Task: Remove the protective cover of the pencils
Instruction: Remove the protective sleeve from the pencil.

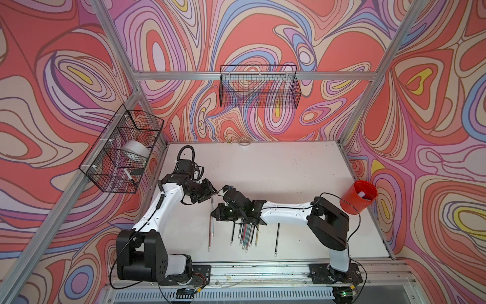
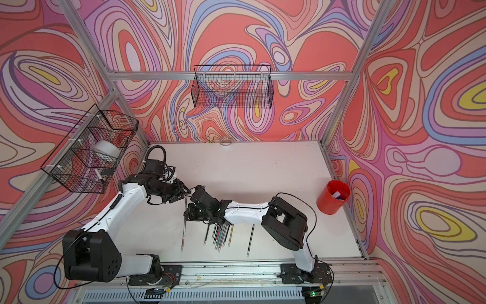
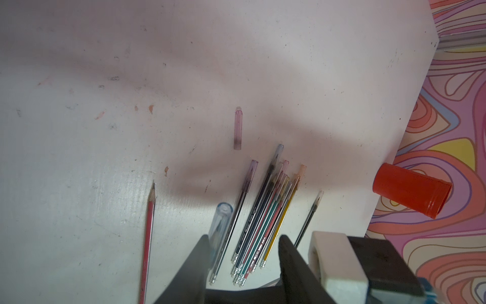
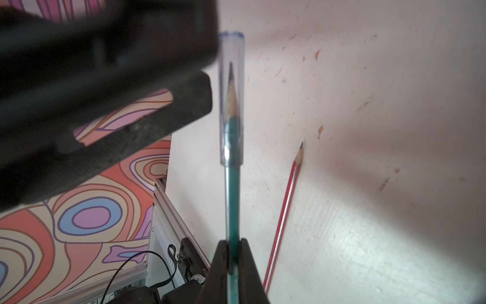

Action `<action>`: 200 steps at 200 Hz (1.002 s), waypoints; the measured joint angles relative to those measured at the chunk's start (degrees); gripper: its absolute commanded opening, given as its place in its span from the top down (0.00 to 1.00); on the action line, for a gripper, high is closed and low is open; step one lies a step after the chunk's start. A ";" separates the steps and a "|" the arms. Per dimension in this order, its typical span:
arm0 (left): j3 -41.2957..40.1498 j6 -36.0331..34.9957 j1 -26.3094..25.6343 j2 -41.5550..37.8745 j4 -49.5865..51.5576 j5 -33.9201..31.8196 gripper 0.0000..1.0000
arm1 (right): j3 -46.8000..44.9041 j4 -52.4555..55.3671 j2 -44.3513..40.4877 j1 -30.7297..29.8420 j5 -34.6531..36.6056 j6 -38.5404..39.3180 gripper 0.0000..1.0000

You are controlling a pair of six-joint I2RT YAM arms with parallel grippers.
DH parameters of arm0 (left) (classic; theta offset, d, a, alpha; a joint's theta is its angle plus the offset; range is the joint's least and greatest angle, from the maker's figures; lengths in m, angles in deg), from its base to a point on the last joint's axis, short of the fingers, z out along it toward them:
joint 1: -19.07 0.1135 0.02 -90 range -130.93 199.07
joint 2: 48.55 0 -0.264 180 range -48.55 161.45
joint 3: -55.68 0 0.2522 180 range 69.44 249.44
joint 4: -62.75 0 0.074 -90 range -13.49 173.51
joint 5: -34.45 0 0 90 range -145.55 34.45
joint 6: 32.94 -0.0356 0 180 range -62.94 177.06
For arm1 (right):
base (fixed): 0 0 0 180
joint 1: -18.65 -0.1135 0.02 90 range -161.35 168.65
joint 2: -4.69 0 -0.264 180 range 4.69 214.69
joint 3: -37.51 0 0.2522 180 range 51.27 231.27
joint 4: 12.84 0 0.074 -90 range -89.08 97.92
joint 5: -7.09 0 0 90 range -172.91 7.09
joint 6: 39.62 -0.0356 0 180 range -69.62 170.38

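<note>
We are clamping the green pencil (image 4: 233, 200) in the right gripper (image 4: 232, 243), raised off the table (image 4: 368, 158); the bluish protective cover (image 4: 231, 79) is sitting over its tip. The left gripper (image 3: 244, 238) is standing part-open, 1 finger (image 3: 200, 252) just beside the cover.

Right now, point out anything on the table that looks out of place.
One loose pink cover lies alone on the table, apart from the pencil bunch, though the red cup at the table's edge holds a pale piece. A bare red pencil lies off by itself.
</note>
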 measured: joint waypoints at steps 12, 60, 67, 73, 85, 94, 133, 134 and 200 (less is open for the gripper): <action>0.00 0.00 -0.02 0.00 0.00 -0.35 0.56 | -0.02 -0.22 0.00 0.00 -0.17 -0.02 0.92; -0.11 -0.02 -0.42 0.02 -0.02 -0.92 0.60 | -0.02 -0.46 0.00 0.00 -0.63 -0.42 0.91; -0.11 -0.02 -0.42 0.02 -0.02 -0.98 0.60 | -0.02 -0.46 0.00 0.00 -0.66 -0.46 0.91; -0.11 -0.02 -0.42 0.02 -0.02 -1.03 0.60 | -0.02 -0.46 0.00 0.00 -0.68 -0.52 0.91; -0.11 -0.02 -0.50 0.07 -0.02 -1.18 0.60 | -0.02 -0.50 0.00 0.00 -0.76 -0.57 0.91; -0.13 -0.02 -0.55 0.11 -0.04 -1.36 0.60 | -0.02 -0.59 0.00 0.00 -0.81 -0.59 0.91; -0.15 -0.09 -0.72 0.94 -0.17 -2.03 0.60 | -0.02 -1.33 0.00 0.00 -1.11 -0.76 0.91; -0.15 -0.09 -0.72 0.96 -0.17 -2.03 0.61 | -0.02 -1.33 0.00 0.00 -1.14 -0.76 0.91; -0.17 -0.24 -0.72 1.31 -0.22 -2.43 0.74 | -0.02 -1.70 0.00 0.00 -1.57 -1.01 0.91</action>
